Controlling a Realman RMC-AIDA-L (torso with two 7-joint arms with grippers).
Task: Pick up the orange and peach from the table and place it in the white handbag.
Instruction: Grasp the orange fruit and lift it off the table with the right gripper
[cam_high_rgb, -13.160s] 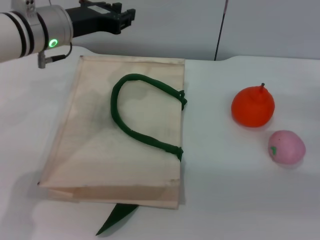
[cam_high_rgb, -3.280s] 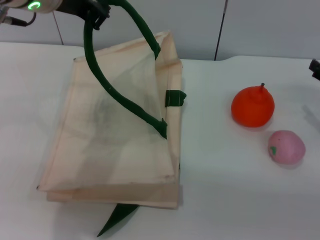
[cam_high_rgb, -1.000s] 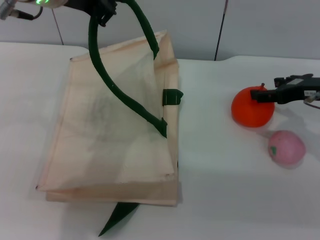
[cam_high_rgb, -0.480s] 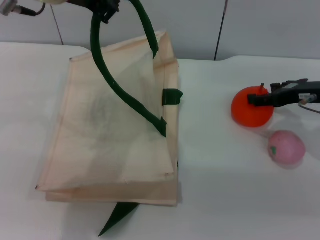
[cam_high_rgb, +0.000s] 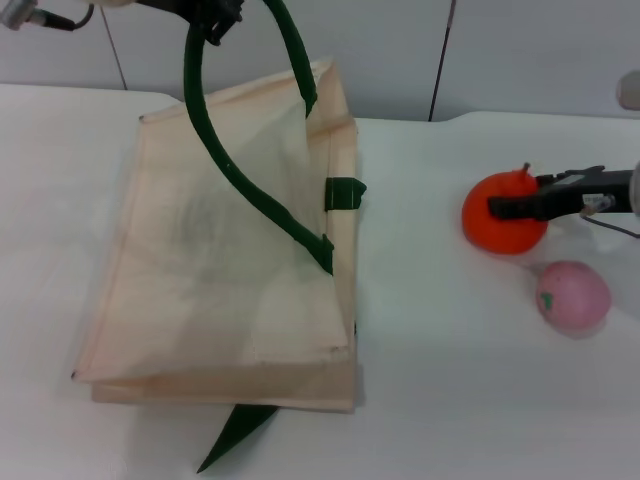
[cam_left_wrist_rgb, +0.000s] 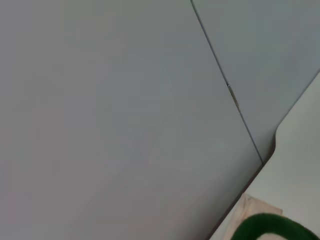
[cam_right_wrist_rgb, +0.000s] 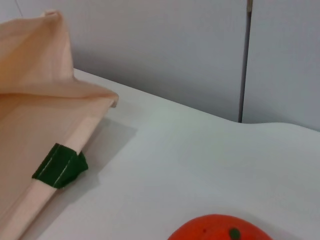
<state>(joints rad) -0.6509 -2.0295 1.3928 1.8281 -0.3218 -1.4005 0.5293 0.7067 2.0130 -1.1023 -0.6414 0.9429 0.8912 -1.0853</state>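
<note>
At about ten o'clock in the head view, my left gripper (cam_high_rgb: 212, 22) is clenched on the thick dark green loop handle (cam_high_rgb: 235, 165) of the large cream-beige cloth handbag (cam_high_rgb: 200, 290), holding that handle up so the upper cloth panel lifts off the white table (cam_high_rgb: 430, 400) and the mouth gapes toward three o'clock. From the left wrist I see only a curve of green strap (cam_left_wrist_rgb: 270, 227) over the bag's edge, with the white table and the grey wall, so I trust the head view for that hold.

Over at three o'clock, the bright orange-red round fruit with a short dark stem, the orange (cam_high_rgb: 505, 212), sits on the table well apart from the bag. My right gripper (cam_high_rgb: 500, 208) reaches in from the three o'clock edge with its dark fingers across the orange's upper face; they are spread, not yet closed round it. The right wrist shows just the top of the orange (cam_right_wrist_rgb: 220, 229), low in its picture.

The small pale pink round peach (cam_high_rgb: 572, 293) lies just beside the orange at roughly four o'clock, untouched.

To do this grasp well, I judge I should drop lower so the fingers straddle the fruit's widest part, clear of the stem, and keep off the peach.
</note>
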